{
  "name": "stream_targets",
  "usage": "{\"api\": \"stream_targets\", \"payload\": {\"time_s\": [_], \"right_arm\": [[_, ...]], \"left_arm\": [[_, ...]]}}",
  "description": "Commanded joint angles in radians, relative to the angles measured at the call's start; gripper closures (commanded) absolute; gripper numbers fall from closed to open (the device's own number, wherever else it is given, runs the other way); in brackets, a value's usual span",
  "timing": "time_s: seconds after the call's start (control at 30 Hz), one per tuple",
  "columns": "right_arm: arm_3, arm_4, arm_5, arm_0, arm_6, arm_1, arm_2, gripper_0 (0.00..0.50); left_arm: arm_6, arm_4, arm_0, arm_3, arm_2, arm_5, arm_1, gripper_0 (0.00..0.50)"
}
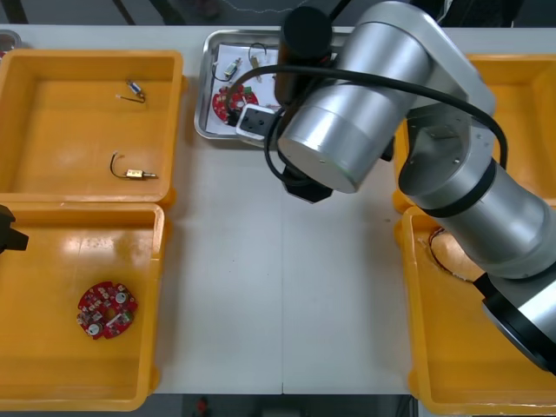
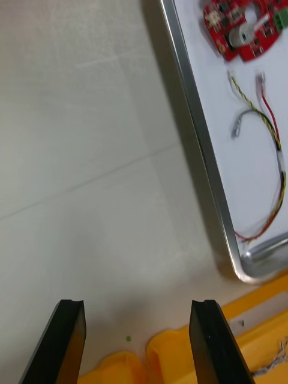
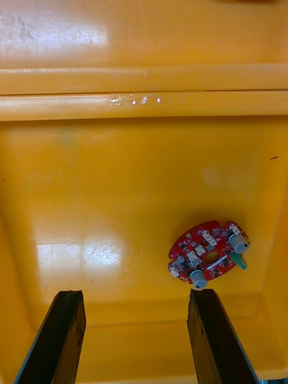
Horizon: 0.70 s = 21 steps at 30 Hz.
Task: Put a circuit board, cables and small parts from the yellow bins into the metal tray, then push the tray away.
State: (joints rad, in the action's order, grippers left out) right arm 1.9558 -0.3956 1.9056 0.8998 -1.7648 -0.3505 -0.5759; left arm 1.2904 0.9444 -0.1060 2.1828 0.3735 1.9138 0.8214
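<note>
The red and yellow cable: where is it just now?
In the right wrist view, the thin red and yellow cable lies inside the white-floored metal tray, next to the round red circuit board, between the far yellow bins.

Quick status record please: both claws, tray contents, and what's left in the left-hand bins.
Right claw: open, over the light table beside the shiny metal tray
Left claw: open, above the near left yellow plastic bin
Tray contents: round red circuit board, red-and-yellow cable
Near left bin: another round red circuit board
Far left yellow plastic bin: two small metal parts
</note>
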Motion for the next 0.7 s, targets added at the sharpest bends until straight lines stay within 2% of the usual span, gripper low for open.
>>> {"api": "stream_targets", "payload": {"time_s": [0.03, 0.33, 0.43, 0.7], "right_arm": [[0.143, 0.041, 0.014, -0.088, 0.094, -0.036, 0.120, 0.000], [0.296, 0.038, 0.014, -0.240, 0.303, -0.074, 0.294, 0.000], [0.344, 0.015, 0.014, -0.318, 0.367, -0.117, 0.350, 0.000], [0.434, -0.111, 0.014, -0.499, 0.493, -0.239, 0.557, 0.000]], "left_arm": [[0.052, -0.006, 0.019, 0.026, 0.025, 0.006, 0.042, 0.000], [0.052, -0.006, 0.019, 0.026, 0.025, 0.006, 0.042, 0.000], [0.052, -0.006, 0.019, 0.026, 0.025, 0.006, 0.042, 0.000], [0.052, -0.006, 0.019, 0.026, 0.025, 0.006, 0.042, 0.000]]}}
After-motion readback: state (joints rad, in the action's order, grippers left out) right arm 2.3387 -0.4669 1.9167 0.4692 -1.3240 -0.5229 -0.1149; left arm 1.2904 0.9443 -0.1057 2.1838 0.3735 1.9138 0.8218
